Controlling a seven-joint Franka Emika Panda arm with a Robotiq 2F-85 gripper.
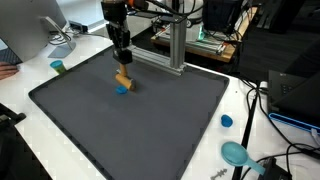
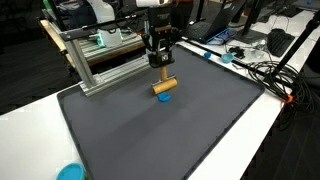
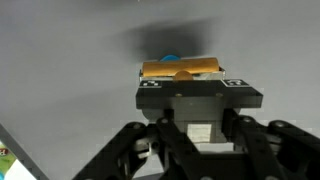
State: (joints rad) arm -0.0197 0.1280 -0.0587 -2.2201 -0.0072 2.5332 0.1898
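1. Dark grey rectangular mat surface [image 1: 165, 130]: carries everything you are working with.
2. Silver aluminium frame [image 2: 100, 62]: stands along one edge of the surface, just behind your work.
3. Black tool [image 2: 160, 68]: points straight down near that edge, narrowed on item 4.
4. Tan wooden roller [image 1: 123, 78]: gripped by its upright handle. It hangs just over item 5.
5. Small blue round disc [image 2: 166, 97]: lies flat directly under the roller. You cannot tell whether they touch.
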